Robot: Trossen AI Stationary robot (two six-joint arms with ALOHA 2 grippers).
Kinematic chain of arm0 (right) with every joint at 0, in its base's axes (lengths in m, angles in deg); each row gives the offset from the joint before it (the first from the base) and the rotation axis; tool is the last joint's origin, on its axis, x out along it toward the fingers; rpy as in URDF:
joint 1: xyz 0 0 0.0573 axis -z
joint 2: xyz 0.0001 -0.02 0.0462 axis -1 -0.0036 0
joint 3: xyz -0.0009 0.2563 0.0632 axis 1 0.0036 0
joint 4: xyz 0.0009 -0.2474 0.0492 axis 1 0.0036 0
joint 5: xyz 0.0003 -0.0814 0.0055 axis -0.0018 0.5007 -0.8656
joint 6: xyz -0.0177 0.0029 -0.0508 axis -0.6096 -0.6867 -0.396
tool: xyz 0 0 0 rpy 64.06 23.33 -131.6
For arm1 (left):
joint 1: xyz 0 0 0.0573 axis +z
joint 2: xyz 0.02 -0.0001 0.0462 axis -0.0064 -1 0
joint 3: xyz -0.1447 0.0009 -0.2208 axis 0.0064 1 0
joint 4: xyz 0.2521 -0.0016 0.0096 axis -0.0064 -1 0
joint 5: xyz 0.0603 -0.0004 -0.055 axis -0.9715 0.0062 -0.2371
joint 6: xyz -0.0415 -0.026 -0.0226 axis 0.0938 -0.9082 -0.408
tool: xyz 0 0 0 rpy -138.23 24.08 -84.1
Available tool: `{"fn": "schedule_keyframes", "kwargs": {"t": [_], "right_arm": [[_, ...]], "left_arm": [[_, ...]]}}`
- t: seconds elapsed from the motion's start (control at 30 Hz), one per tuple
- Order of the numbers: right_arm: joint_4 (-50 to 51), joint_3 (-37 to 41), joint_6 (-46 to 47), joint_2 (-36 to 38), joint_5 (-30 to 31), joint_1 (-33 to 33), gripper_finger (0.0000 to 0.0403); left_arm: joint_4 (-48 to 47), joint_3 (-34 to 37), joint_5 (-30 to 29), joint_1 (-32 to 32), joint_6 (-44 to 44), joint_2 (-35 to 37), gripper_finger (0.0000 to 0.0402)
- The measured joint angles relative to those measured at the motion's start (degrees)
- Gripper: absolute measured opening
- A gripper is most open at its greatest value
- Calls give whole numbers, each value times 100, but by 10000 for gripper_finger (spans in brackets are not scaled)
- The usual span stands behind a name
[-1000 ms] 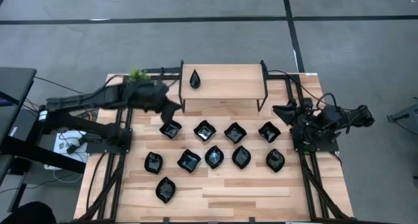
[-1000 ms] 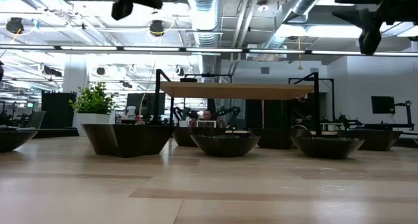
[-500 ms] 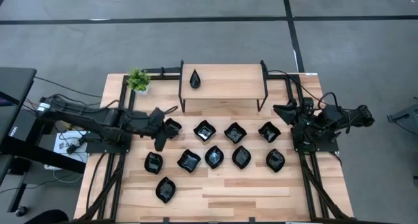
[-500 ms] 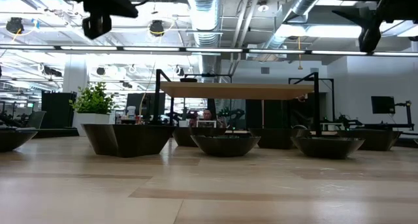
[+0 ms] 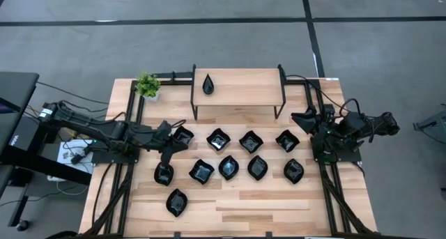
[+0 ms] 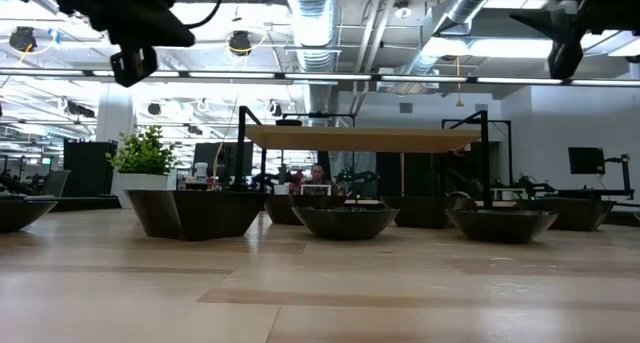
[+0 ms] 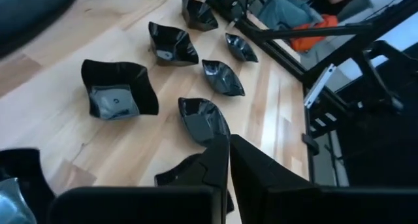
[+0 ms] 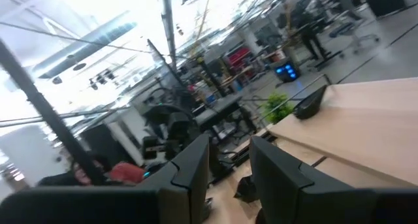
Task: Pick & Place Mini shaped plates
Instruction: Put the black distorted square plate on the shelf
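Teardrop plate [image 5: 208, 84] on shelf [image 5: 244, 88], tip toward far edge.

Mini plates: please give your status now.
Left gripper shut, empty, above the mini plates. Right gripper open, parked at table edge. One plate on shelf. Nothing in the way.

— What lies under my worktop [image 5: 230, 207]?

— A grey floor [image 5: 209, 51], crossed by dark lines. The worktop itself is pale wooden planks.

— And beyond its far edge?

— An open hall. Overhead I see silver ducts [image 6: 470, 8], pipes and bright white lamps on the ceiling. A small raised wooden shelf [image 6: 365, 138] stands on black legs at the back, and a green potted plant [image 6: 145, 151] sits near the corner.

— Anything to my side?

— A dark desk [image 5: 15, 117] off the worktop's left edge.
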Motion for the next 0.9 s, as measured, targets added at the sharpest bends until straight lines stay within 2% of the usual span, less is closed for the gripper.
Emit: {"fn": "schedule_keyframes", "kwargs": {"t": [0.1,0.23,0.37,0.53,0.7,0.9], "right_arm": [[-108,0,-3,-42,-283,0,107],[-747,0,-112,-397,-657,0,107],[-1276,-116,-212,-1059,-904,-42,107],[-1232,-721,-212,-2078,-891,-293,107],[-131,-1678,-17,-2972,-845,-540,107],[2089,-2859,1048,-3905,-777,-599,107]], "left_arm": [[11,253,1,-59,-125,366,16],[41,627,0,-160,-338,833,16],[143,970,2,-227,-466,1267,16],[252,1284,-113,-237,-489,1817,16],[279,1460,-121,-237,-463,2231,16],[279,1586,-116,-237,-275,2462,16]]}}
